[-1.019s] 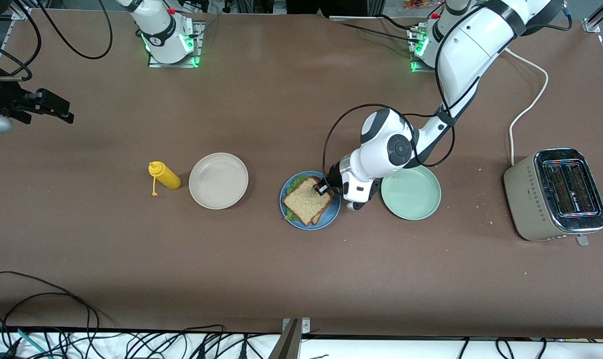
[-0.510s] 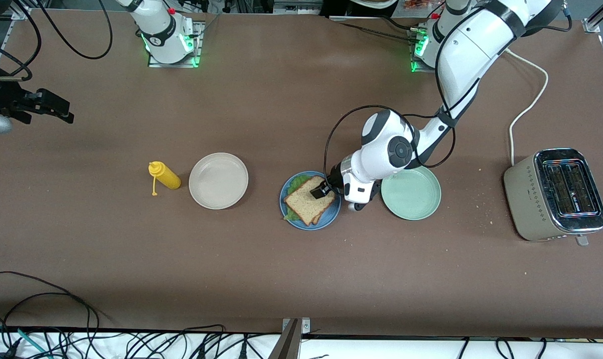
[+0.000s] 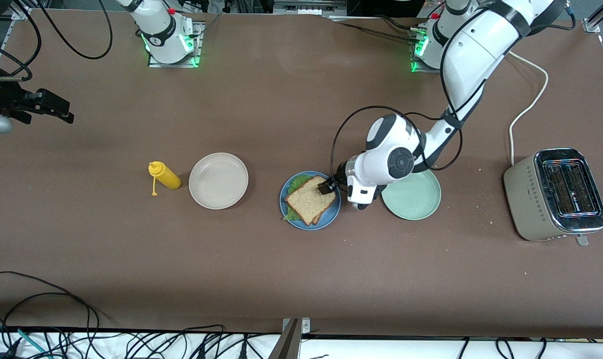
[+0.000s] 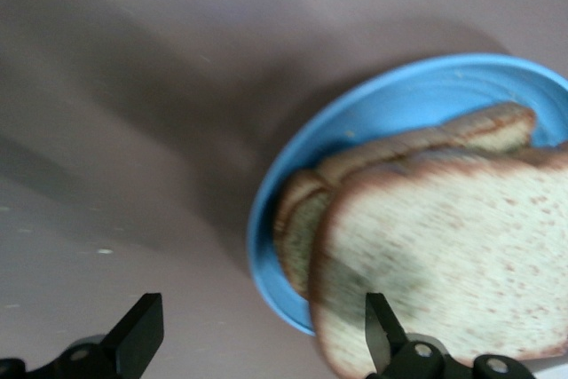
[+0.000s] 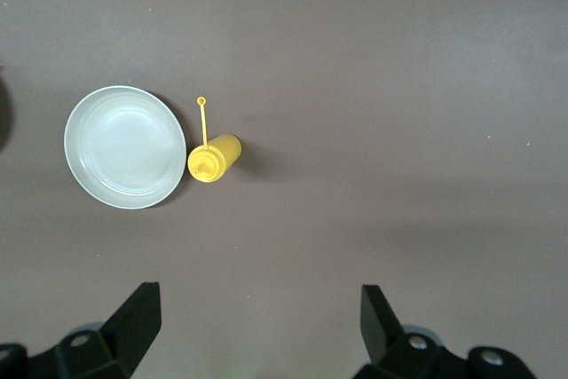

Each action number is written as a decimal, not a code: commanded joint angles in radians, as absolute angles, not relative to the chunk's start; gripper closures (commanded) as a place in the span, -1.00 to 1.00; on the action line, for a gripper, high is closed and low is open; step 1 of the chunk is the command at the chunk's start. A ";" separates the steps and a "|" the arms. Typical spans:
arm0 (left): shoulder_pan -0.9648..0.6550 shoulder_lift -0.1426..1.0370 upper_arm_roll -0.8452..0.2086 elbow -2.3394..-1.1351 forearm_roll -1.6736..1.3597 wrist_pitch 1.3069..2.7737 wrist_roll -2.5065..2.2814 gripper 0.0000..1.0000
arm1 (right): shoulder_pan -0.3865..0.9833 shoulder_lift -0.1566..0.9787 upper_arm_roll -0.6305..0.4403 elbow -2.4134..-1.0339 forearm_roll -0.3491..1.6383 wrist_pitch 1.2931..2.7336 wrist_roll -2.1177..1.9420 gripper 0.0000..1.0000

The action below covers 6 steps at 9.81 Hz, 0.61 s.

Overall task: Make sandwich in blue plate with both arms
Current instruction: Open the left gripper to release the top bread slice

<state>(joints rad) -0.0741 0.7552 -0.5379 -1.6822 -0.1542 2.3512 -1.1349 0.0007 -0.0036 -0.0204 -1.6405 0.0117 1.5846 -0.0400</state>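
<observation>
sandwich (image 3: 311, 199): on blue plate (image 3: 287, 201), mid surface, betw beige plate (image 3: 218, 180) and mint plate (image 3: 417, 199); top slice sits skewed over lower slice, green lettuce (image 3: 294, 183) peeking out at two edges
stack state: both slices + leaf in place, so build looks complete, judged from lie of things alone
left hand (image 3: 326, 188): over the sandwich corner toward left arm's end; fingers spread wide, nothing between them; wrist view shows one fingertip (image 4: 383, 333) over the top slice, other out over bare surface
contact w/ bread: prob. clear of it, but can't say for sure, since black tip overlaps crust in front view
right hand (image 5: 257, 330): parked high over the surface by the mustard bottle (image 5: 213, 158) and beige plate, fingers wide apart, empty; arm waiting
handling, bread: light, soft, porous; crushes and dents if pinched hard, sheds crumbs; not slippery, grips ok
handling, lettuce: limp, thin, tears easily; slides betw slices if stack gets nudged sideways
handling, stack: loose, nothing binds the layers; sideways push likely shears top slice off
where to hold: crust edge of a slice, firmer than the middle; light pinch across thickness, near a corner; avoid gripping the leaf
plate: stiff, smooth, raised rim; likely skates on surface if bumped
also there: toaster (image 3: 555, 194) at left arm's end of surface, well apart from the plates
</observation>
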 commanded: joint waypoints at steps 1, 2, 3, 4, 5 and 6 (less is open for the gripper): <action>-0.019 0.634 -0.518 -1.675 -0.034 2.151 -1.132 -1.00 | 0.002 0.005 -0.021 -1.618 0.021 1.574 -0.032 -1.00; 0.012 0.599 -0.520 -1.675 0.007 2.096 -1.128 -1.00 | 0.002 0.005 -0.021 -1.618 0.021 1.574 -0.032 -1.00; 0.038 0.560 -0.522 -1.675 0.049 2.044 -1.091 -1.00 | 0.002 0.005 -0.021 -1.618 0.021 1.574 -0.032 -1.00; 0.072 0.530 -0.520 -1.675 0.055 1.990 -1.022 -1.00 | 0.002 0.005 -0.021 -1.618 0.021 1.574 -0.032 -1.00; 0.121 0.497 -0.522 -1.675 0.055 1.956 -0.953 -1.00 | 0.002 0.005 -0.021 -1.618 0.021 1.574 -0.031 -1.00; 0.161 0.459 -0.522 -1.675 0.057 1.927 -0.887 -1.00 | 0.002 0.005 -0.021 -1.618 0.021 1.574 -0.032 -1.00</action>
<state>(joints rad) 0.0808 0.5501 -0.5215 -1.6510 0.0351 1.9939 -1.0236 0.0006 -0.0034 -0.0208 -1.6402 0.0117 1.5845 -0.0400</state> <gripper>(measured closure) 0.000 0.000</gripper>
